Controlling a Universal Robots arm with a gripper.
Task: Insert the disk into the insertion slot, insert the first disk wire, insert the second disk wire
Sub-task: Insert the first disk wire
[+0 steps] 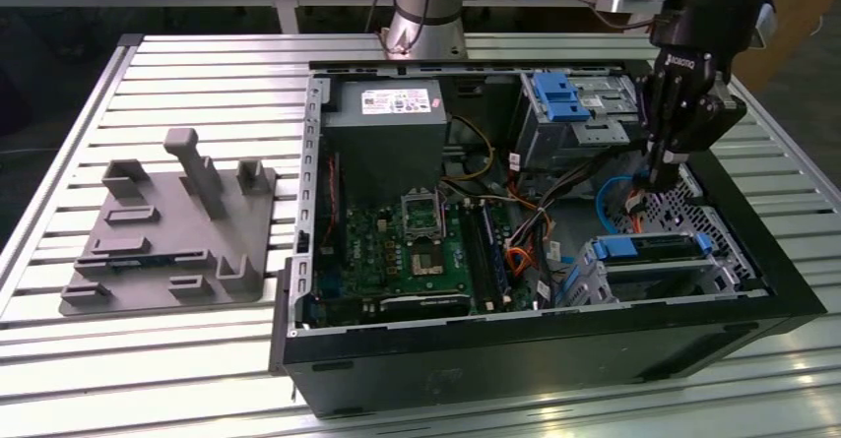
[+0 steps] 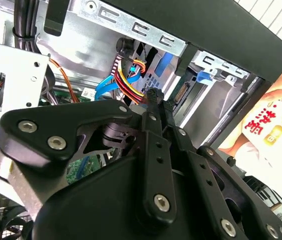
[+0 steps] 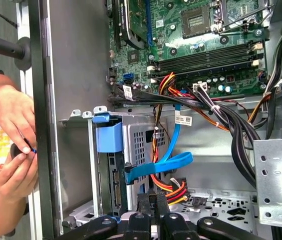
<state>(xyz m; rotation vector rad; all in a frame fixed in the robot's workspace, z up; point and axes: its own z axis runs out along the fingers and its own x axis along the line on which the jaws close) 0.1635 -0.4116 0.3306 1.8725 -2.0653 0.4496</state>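
The table point(image 1: 197, 379) is ribbed bare metal with a dull shine. At the frame's left, the grey fixture point(image 1: 158, 251) looks like matt plastic. The computer case point(image 1: 526, 359) is smooth, slightly glossy black. The insertion slot point(image 1: 631, 282) is silver perforated sheet metal; the disk point(image 1: 657, 247) has a bright blue plastic carrier.

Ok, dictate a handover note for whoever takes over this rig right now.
Gripper: fingers shut, about level with the case's top rim, at the red-yellow wire bundle; a grip on it cannot be confirmed.
Disk: sits in the insertion slot. Done.
Blue cable: reaches the disk's end; seating unclear.
Left: both wire steps unconfirmed.
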